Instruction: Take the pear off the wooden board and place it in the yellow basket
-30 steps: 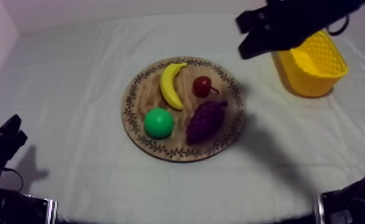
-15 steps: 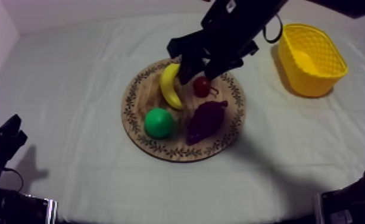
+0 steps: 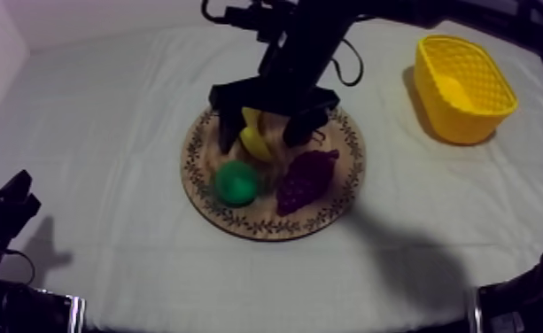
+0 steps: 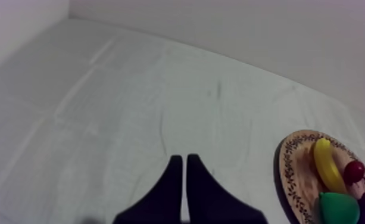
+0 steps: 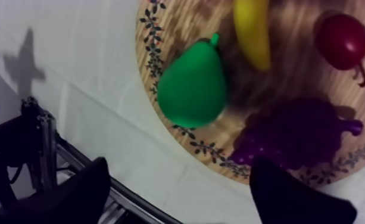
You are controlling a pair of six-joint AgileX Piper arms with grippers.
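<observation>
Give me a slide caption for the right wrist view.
Open right gripper over the wooden board, green pear ahead, with banana, grapes and small red fruit.

A round wooden board with a patterned rim (image 3: 266, 228) lies about the middle of the cloth-covered table (image 3: 106, 133); a yellow basket (image 3: 459, 122) stands toward the far right corner, well apart from the board; on the board, the yellow toy banana (image 3: 253, 140) lies at the far left part, the small red fruit (image 5: 342, 40) just to its right; the green toy pear (image 3: 236, 181) sits at the near left, in front of the banana; the purple bunch of grapes (image 3: 306, 177) lies at the near right, beside the pear and in front of the red fruit; the right gripper (image 3: 266, 133) hangs above the board's far half; the left gripper (image 4: 182, 161) sits by the near left corner, well apart from the board.
</observation>
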